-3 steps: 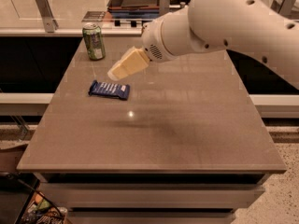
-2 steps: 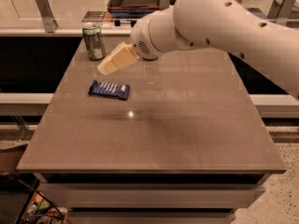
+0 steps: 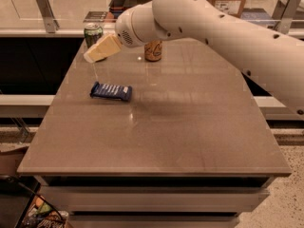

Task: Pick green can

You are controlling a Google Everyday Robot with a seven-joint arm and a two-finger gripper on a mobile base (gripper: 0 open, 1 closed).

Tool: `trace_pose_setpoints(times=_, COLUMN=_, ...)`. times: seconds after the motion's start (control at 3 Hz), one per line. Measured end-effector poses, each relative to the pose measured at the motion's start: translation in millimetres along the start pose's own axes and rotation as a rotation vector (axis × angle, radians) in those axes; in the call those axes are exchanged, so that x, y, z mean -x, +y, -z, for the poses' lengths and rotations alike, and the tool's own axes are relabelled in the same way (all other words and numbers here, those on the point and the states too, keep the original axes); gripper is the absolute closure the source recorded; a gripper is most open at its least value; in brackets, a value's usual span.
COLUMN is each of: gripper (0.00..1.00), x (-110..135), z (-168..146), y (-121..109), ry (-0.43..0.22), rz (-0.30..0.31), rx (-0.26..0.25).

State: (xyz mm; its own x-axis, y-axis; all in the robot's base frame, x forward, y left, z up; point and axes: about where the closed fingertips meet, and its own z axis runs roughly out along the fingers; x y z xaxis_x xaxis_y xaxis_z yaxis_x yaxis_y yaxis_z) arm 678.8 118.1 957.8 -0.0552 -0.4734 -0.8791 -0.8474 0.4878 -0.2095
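Two cans are standing at the far end of the counter (image 3: 180, 137) in the single camera view, and only one of them is wanted. The green can (image 3: 93, 33), showing a silver top and a green and white label, is sitting upright just behind the tool (image 3: 98, 51). It is so close in this view that the tool's pale tip is overlapping the can's lower part; whether the two are touching I cannot tell.

The tool is hanging above the counter at the end of the big white arm (image 3: 213, 27), slanting downward in front of the can. Whether it is open or closed I cannot tell from this angle, and it is not showing anything in its grip. The orange-tan can (image 3: 153, 50) is standing on the tool's other side, partly tucked behind the arm's rounded wrist and well apart from the green one. A blue packet (image 3: 111, 91) is lying flat on the counter, below the tool and nearer the camera.

I am judging the green can to be light, thin-walled and smooth. It is likely going to tip if nudged near the top, slide if clipped low, and dent if squeezed hard. The middle of its round side wall is looking like the best place to take hold, with one jaw on each side, approaching level while the can is standing upright.
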Motion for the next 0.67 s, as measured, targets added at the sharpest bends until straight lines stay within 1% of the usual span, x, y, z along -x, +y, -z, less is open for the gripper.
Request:
trace_pose_setpoints(times=0.33, gripper=0.0, x=4, z=-31, y=-9, ry=-0.009, rz=-0.019, rx=-0.002)
trace_pose_setpoints(times=0.67, gripper=0.0, x=5, z=-60, y=-20, ry=-0.008, rz=-0.045, rx=-0.035)
